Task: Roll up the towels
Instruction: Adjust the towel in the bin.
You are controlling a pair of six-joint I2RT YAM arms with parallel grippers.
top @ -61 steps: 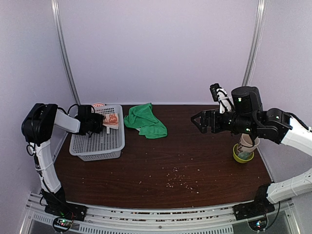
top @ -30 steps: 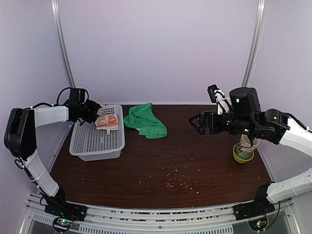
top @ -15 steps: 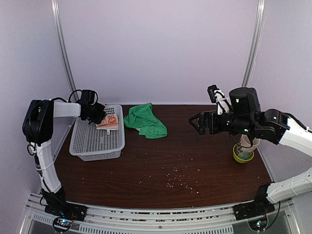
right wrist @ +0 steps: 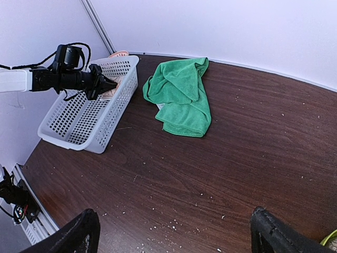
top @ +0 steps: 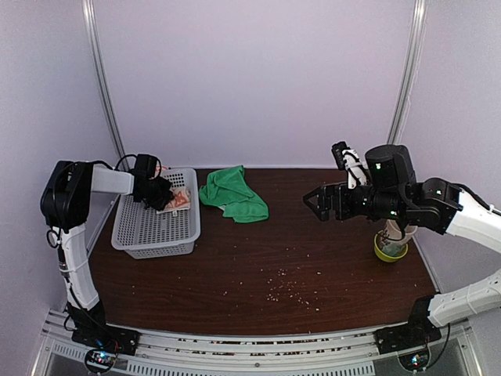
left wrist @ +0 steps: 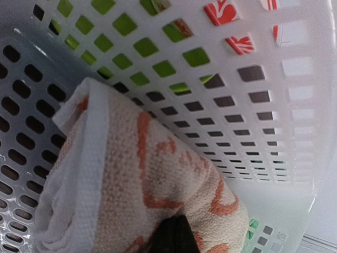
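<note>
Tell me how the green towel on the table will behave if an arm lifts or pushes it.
The green towel lies crumpled in soft folds, so it will probably hang limp when lifted. It looks thin, so likely light. Pushed across the table, it would probably bunch up rather than slide.

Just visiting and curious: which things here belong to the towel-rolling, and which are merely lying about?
Belongs: green towel; printed towel, pinched by the left gripper inside the basket.
Lying about: basket; yellow-green bowl at right; scattered crumbs.
</note>
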